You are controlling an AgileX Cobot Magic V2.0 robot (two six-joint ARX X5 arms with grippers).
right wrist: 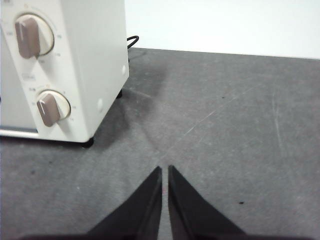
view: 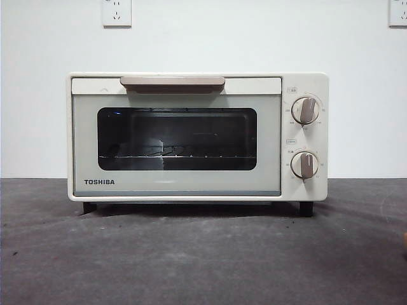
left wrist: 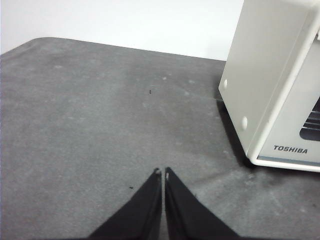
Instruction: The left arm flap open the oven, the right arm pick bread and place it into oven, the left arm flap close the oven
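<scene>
The cream-white TOSHIBA oven (view: 197, 136) stands in the middle of the grey table with its door closed. Its beige bar handle (view: 172, 82) runs along the top, and a wire rack (view: 172, 154) shows behind the dark glass. Two beige knobs (view: 306, 110) sit on its right side. My left gripper (left wrist: 163, 172) is shut and empty, low over the mat beside the oven's left side wall (left wrist: 270, 75). My right gripper (right wrist: 164, 170) is shut and empty, low over the mat beside the oven's knob side (right wrist: 65, 65). The bread is just in view at the right edge of the front view. Neither arm shows in the front view.
The grey mat (view: 203, 260) covers the table in front of and beside the oven. A black cable (right wrist: 132, 40) runs behind the oven. Two wall sockets (view: 116, 13) (view: 398, 11) sit high on the white wall.
</scene>
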